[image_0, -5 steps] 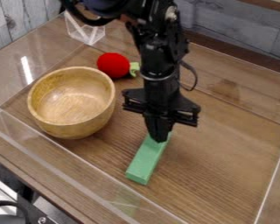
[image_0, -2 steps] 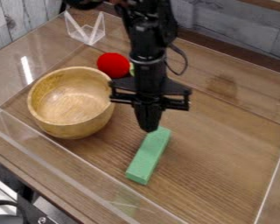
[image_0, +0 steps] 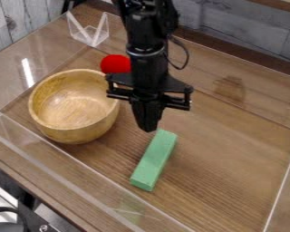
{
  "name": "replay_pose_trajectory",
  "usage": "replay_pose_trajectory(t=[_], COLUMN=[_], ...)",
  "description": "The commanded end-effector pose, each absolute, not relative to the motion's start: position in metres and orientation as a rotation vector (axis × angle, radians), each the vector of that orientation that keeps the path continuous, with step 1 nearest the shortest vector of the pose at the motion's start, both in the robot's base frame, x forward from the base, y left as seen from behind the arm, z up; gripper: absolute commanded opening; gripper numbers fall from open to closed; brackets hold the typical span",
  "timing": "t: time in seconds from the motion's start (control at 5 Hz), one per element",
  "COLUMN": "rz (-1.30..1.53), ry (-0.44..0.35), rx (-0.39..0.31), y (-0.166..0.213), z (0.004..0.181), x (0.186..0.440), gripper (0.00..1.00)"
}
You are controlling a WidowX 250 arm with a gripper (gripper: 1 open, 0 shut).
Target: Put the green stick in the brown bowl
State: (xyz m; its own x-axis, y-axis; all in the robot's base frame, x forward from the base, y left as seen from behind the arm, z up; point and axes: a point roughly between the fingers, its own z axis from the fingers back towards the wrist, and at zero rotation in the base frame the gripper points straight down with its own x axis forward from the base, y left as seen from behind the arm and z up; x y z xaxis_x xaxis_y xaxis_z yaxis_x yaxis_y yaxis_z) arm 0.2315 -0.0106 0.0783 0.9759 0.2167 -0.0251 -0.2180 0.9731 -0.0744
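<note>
Work surface is a brown wood-grain desk, enclosed by clear plastic walls along the near and left edges; a grey plank wall stands behind. The tool hangs pointing straight down, jaws closed narrow, holding nothing. The green stick lies flat on the desk just below and in front of the tool tip, apart from it. The brown bowl sits to the left, near the stick but not touching. A red toy lies behind the bowl, partly hidden by the arm. Open desk extends right of the stick.
</note>
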Motion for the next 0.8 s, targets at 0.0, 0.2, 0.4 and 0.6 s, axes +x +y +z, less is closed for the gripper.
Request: replay_pose_trajectory(t=[0.0,0.2,0.4,0.6], rz=[0.199,0.190,0.167,0.147], ry=[-0.034,-0.028,-0.017,-0.005], rx=[-0.073,-0.068,-0.067,-0.067], y=[0.005,0.016,0.013,0.011], z=[0.084,0.072,0.068,0.063], x=[0.234,0.227,0.227,0.229], gripper=[0.00,1.00,1.00,1.00])
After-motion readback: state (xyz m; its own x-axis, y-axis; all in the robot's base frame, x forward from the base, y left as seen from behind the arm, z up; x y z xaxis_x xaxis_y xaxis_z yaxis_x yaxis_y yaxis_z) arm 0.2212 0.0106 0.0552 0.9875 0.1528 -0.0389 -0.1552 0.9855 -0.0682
